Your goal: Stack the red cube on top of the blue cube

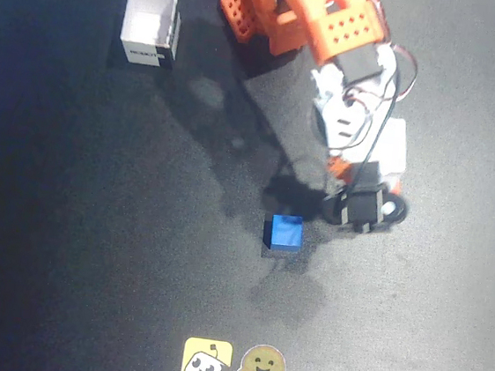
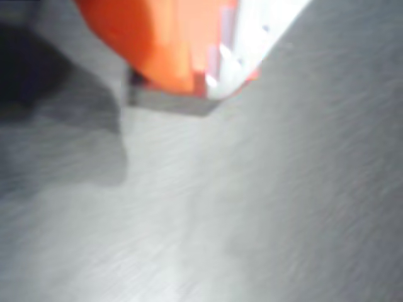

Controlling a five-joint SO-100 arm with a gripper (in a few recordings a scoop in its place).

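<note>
Sitting alone on the dark counter [image 1: 64, 246], the blue cube [image 1: 288, 230] lies just left of the arm's jaws [image 1: 337, 173], though the blurred wrist view doesn't settle whether they hold anything.

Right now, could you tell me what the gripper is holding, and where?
Cannot be told: the gripper, just right of the blue cube, is hidden under the arm, and the wrist view is blurred.

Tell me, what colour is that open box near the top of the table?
White; the open box shows best in the overhead view, standing on the black table.
</note>
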